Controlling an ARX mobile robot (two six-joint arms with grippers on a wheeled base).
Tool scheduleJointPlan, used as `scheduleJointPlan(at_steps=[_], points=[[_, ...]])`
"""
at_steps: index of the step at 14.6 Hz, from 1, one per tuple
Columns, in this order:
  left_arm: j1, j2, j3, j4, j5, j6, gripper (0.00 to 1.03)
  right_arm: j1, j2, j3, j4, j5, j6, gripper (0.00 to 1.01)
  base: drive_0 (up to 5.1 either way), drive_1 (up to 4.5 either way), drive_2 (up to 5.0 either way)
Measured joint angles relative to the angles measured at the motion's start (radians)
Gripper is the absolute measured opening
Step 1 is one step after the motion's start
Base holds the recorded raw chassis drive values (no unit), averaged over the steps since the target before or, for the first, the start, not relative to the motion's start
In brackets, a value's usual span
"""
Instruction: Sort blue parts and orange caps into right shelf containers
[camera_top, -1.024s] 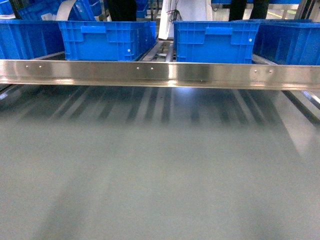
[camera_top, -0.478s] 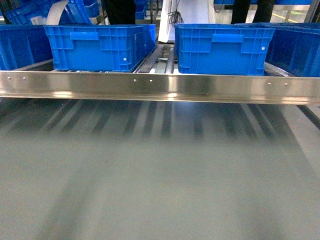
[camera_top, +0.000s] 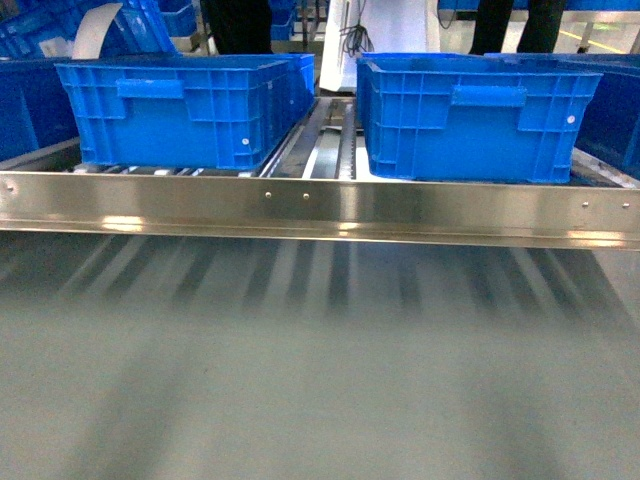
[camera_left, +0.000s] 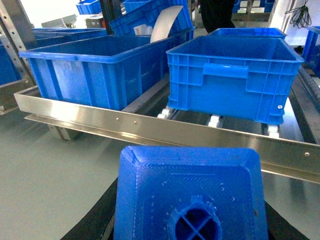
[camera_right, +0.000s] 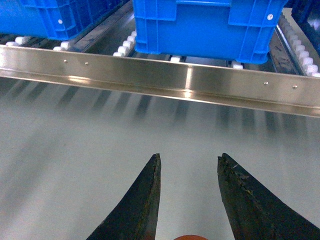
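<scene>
Head view shows me grey floor (camera_top: 320, 380), a steel shelf (camera_top: 320, 208), two front bins (camera_top: 170, 110); the wrist views show my left gripper (camera_left: 190, 200) squeezing one blue part (camera_left: 190, 190), my right gripper (camera_right: 187, 165) spread apart.

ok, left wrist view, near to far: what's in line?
Blue part in the left claw, nearest → steel front rail of the shelf → white rollers → blue bin sitting on them.

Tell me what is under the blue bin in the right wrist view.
The blue bin sits on white rollers of the steel rack, behind the front rail. The rollers further back under it are covered by the bin itself.
</scene>
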Motion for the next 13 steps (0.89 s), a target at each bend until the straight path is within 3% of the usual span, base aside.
scheduleJointPlan(at_steps=[8,13], points=[[0.0,0.006,0.0,-0.004,0.001,0.0,0.44,0.0,0.002,0.0,-0.003,0.001,0.0,0.34,0.0,4.14,-4.1],[0.0,0.005,0.0,0.0,0.0,0.0,0.44,0.0,0.002,0.0,-0.001,0.0,0.0,0.34,0.0,0.0,0.0]])
